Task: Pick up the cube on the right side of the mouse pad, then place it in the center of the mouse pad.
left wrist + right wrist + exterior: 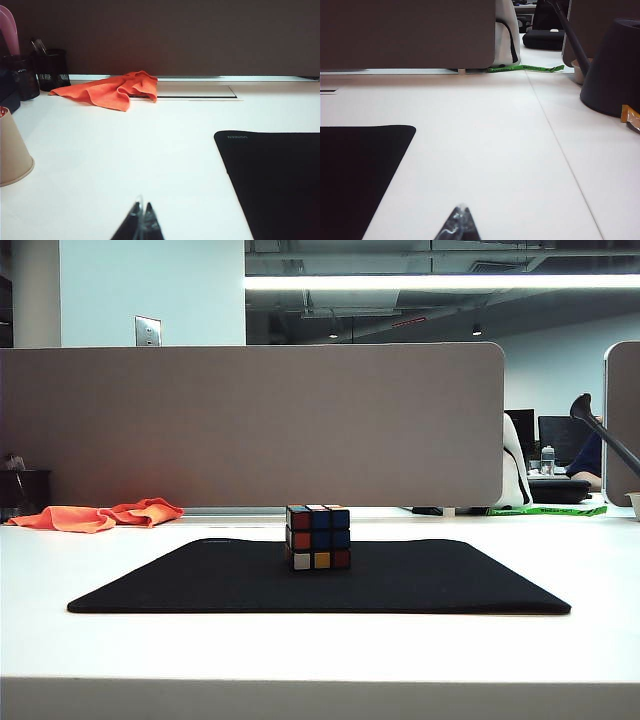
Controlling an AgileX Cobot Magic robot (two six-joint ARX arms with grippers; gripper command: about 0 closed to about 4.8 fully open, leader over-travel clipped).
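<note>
The cube [318, 537], black-framed with red, blue, orange, white and yellow stickers, stands upright near the middle of the black mouse pad [200, 585], towards its far edge. No gripper touches it, and neither arm shows in the exterior view. In the left wrist view my left gripper [141, 206] is shut with nothing in it, held well above the white table beside the mouse pad's [275, 180] left edge. My right gripper [461, 208] is likewise shut and empty, over the table beside the mouse pad's [355, 170] right edge. Neither wrist view shows the cube.
An orange cloth [100, 515] lies at the back left, near black pen holders [50, 70] and a paper cup [12, 150]. A dark cone-shaped base [612, 65] stands at the right. A grey partition [250, 425] closes the back.
</note>
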